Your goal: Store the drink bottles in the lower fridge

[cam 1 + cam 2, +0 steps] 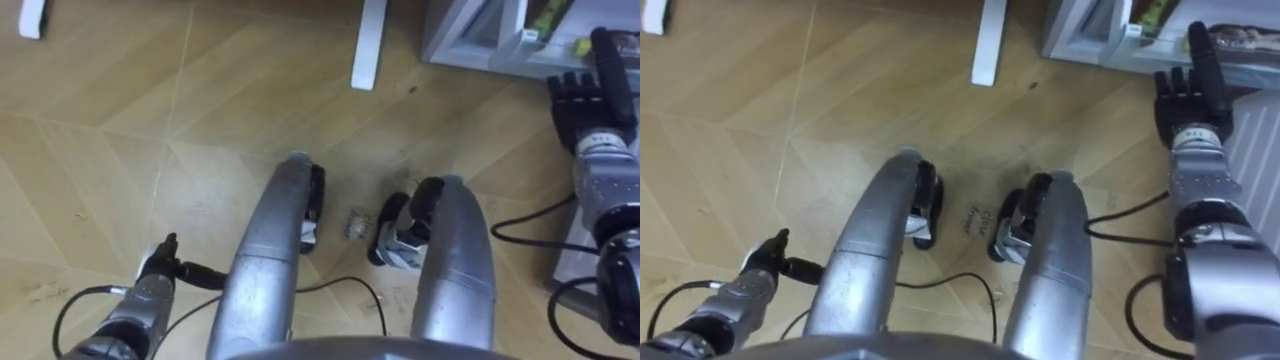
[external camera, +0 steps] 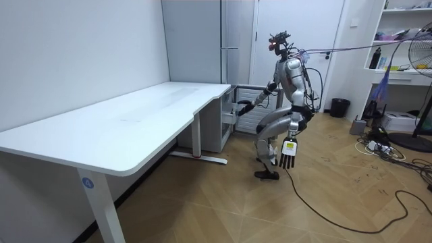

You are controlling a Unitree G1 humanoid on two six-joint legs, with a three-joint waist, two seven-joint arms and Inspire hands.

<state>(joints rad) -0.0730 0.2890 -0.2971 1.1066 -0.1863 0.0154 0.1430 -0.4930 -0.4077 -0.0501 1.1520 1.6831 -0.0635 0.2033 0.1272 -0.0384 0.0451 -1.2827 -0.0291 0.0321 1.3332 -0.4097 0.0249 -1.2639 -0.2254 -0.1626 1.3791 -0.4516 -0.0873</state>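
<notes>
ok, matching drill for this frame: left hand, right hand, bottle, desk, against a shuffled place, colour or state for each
1 left hand
2 right hand
3 bottle
4 desk

a white, along the wall
b dark, slim, beside the right hand
c hangs low by the leg, fingers straight
d held up at the open fridge

Pairs: 1-c, 2-d, 3-b, 4-a

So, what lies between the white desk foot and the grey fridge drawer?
Bare wooden floor separates white desk foot and grey fridge drawer, in the left eye view.
</notes>
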